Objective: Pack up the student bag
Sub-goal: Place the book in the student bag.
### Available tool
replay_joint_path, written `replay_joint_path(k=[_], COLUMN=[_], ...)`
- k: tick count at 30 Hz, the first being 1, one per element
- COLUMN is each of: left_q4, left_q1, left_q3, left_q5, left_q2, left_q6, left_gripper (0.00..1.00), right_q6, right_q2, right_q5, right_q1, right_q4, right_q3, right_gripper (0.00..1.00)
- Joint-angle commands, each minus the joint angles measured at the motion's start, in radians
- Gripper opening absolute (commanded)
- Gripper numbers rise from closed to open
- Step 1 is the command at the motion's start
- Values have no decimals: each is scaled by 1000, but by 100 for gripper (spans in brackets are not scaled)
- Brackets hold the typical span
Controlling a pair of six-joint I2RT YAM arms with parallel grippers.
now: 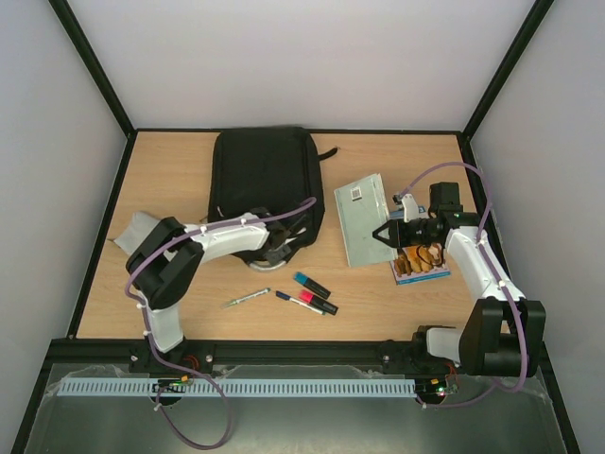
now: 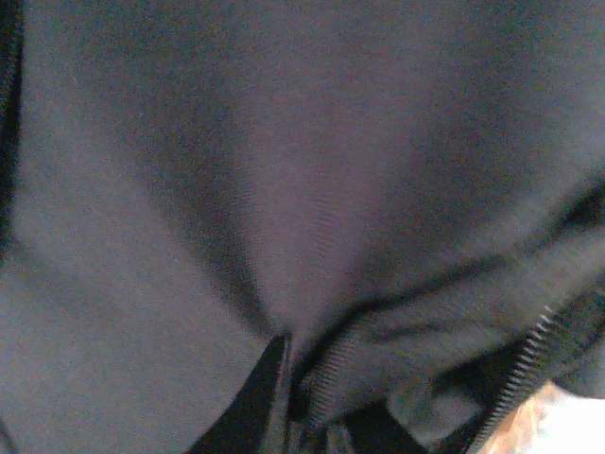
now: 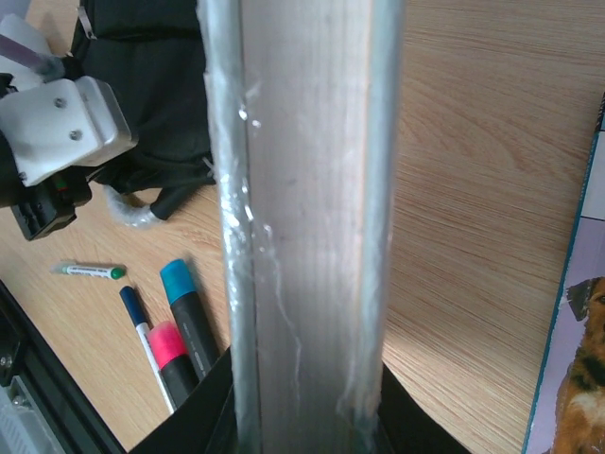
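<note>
The student bag (image 1: 265,175), a large black backpack, lies flat at the back middle of the table. My left gripper (image 1: 280,248) is at its near edge, and black bag fabric (image 2: 302,189) fills the left wrist view. That fabric bunches into the left gripper (image 2: 284,397), which is shut on a fold beside a zipper (image 2: 534,345). My right gripper (image 1: 386,233) is shut on the edge of a flat grey plastic-wrapped pack (image 1: 362,218), tilted up off the table right of the bag. In the right wrist view the pack (image 3: 302,189) stands edge-on between the black fingers (image 3: 194,407).
A book with a dog picture (image 1: 423,266) lies under the right gripper. A blue-capped marker (image 1: 311,284), a pink-capped marker (image 1: 319,304) and two pens (image 1: 248,297) lie near the front middle. A light-grey pouch (image 1: 142,230) sits under the left arm. Black frame rails edge the table.
</note>
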Motion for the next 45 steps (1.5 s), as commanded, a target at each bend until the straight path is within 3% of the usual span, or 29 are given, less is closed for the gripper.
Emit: replay_joint_path(k=[1,10,19,22,28,34,37,45], left_q4=[24,32,66,64,84,100,115,88], left_q1=[-82,-140,-144,-144,-118,-87,-83,-81], left_q3=[118,353,302,230,74,30,45,240], left_q5=[11,104,27,-32,-41,-19,-21,8], left_q2=[5,94,154,125,35,34,34,14], left_q6=[-27,-67,-40,-49,-72,-76,-70,-46], left_gripper=[2,3,62,70,75,70,56,5], right_q6=[-20,-40,-50,-53,-44,-38,-42,-52], right_q2=[-31,-46,-109,-118,-131,-126,-137,-144], right_q5=[-71,-19,32,39,27,12,23,-2], right_q1=[-1,-1,-1,-1,-1,-1,-1,-1], right_q4=[24,-18,-44,-45,-49,-52,-60,-160], right_q3=[19,78,63,49,39,35,40,138], right_gripper=[1,1,1,1,1,1,1,1])
